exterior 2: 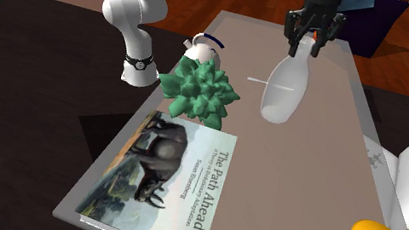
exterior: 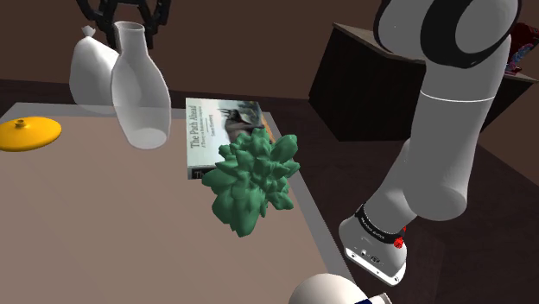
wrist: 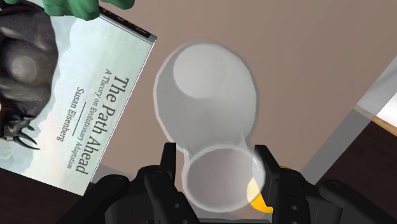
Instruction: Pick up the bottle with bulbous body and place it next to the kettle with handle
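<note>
The pale, translucent bottle (exterior: 138, 91) has a narrow neck and a bulbous body. My gripper (exterior: 121, 13) is shut on its neck from above, and it hangs over the grey table (exterior: 104, 216). In the second exterior view the gripper (exterior 2: 312, 25) holds the bottle (exterior 2: 286, 85) near the table's far end. Looking down the hand, my gripper (wrist: 216, 159) clasps the rim, with the body (wrist: 207, 89) below. The white kettle (exterior 2: 203, 47) with a blue handle stands beyond the green plant (exterior 2: 198, 90). That kettle (exterior: 332, 289) sits at the shoulder view's bottom edge.
A book, "The Path Ahead" (exterior: 216, 129), lies flat beside the green plant (exterior: 253, 180). A yellow disc (exterior: 28, 132) rests at the table's left edge in the shoulder view. A white sack-like object (exterior: 91, 73) stands behind the bottle. The arm (exterior: 440, 147) rises at the right.
</note>
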Robot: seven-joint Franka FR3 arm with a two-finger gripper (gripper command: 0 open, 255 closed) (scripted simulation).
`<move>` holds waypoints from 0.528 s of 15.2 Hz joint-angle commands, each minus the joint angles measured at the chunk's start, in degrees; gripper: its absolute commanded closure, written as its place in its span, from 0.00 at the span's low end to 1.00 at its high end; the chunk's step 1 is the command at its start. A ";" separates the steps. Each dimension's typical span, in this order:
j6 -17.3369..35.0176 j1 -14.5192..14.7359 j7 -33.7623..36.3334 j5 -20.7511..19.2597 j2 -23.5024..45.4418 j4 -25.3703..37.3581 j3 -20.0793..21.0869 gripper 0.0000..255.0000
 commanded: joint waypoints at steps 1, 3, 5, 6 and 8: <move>-2.08 0.53 -0.07 -0.32 0.64 2.71 0.00 1.00; -4.31 1.28 -0.12 -0.83 1.73 6.00 -0.05 1.00; -6.72 2.19 -0.20 -1.45 3.06 9.73 -0.13 1.00; -8.02 2.73 -0.26 -1.82 3.84 11.80 -0.20 1.00; -10.89 4.05 -0.42 -2.69 5.72 16.57 -0.40 1.00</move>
